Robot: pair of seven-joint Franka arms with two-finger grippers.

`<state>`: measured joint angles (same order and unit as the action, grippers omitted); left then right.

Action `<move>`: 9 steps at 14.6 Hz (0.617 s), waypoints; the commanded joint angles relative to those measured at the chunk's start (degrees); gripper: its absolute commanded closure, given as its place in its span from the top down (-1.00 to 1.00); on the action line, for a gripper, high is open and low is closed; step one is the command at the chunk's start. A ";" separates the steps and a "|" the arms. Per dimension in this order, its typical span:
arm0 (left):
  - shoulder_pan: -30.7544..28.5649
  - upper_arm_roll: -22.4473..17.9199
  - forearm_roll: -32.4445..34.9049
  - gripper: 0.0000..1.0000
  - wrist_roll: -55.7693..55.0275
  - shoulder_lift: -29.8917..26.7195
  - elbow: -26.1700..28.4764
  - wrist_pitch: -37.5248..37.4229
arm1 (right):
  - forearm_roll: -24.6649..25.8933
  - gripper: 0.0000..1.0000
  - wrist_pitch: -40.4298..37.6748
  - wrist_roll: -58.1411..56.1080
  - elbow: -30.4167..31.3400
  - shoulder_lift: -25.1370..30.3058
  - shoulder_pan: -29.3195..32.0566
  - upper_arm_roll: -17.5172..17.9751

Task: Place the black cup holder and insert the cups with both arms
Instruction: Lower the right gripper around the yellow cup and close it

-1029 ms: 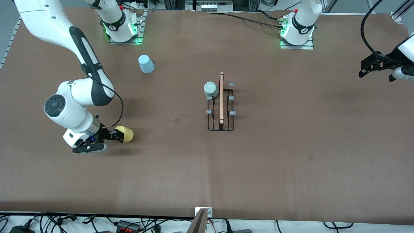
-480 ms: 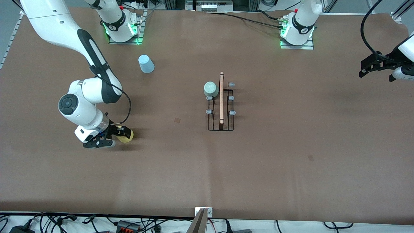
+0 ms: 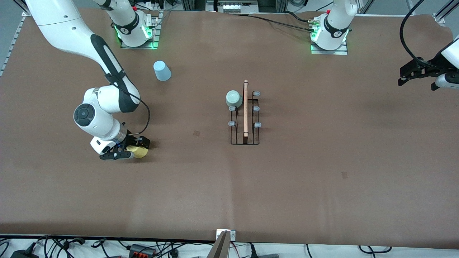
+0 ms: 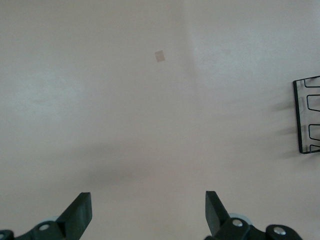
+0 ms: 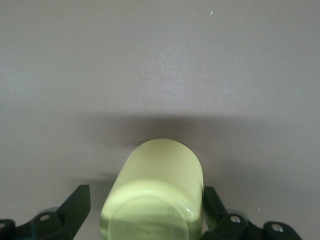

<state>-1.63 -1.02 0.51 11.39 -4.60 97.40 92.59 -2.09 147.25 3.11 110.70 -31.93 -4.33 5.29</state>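
- The right claw [image 3: 138, 147] is low at the table [image 3: 322, 179], its fingers spread wide on either side of the yellow cup [image 3: 139, 152], which stands upside down; whether they touch it I cannot tell.
- The left claw [image 3: 407, 76] waits wide open and empty over the left arm's end of the table.
- The black cup holder [image 3: 245, 118] stands mid-table, with the mint green cup [image 3: 233, 98] on one of the prongs farthest from the front camera.
- The light blue cup [image 3: 162, 70] sits near the right arm's base.
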 commanded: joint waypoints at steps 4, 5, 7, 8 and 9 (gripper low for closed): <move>0.14 0.06 1.25 1.00 -0.31 0.90 -1.86 -1.28 | -0.81 -0.02 0.49 0.41 0.92 1.08 0.55 0.24; 0.14 0.06 1.25 1.00 -0.31 0.90 -1.86 -1.28 | -0.90 -0.26 0.49 0.06 0.75 1.25 0.55 0.24; 0.14 0.06 1.25 1.00 -0.31 0.90 -1.86 -1.28 | -0.81 -0.55 0.23 -0.12 0.22 2.30 0.55 0.24; 0.14 0.06 1.25 1.00 -0.31 0.90 -1.86 -1.28 | -0.81 -0.60 -0.56 -0.03 -0.22 3.18 0.55 0.24; 0.14 0.06 1.25 1.00 -0.31 0.90 -1.86 -1.28 | -0.81 -0.62 -3.09 0.92 -1.44 4.75 0.11 0.24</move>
<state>-1.63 -1.02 0.51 11.39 -4.60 97.40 92.59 -2.10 147.22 3.30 110.06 -30.59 -4.07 5.24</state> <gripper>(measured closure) 0.000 0.295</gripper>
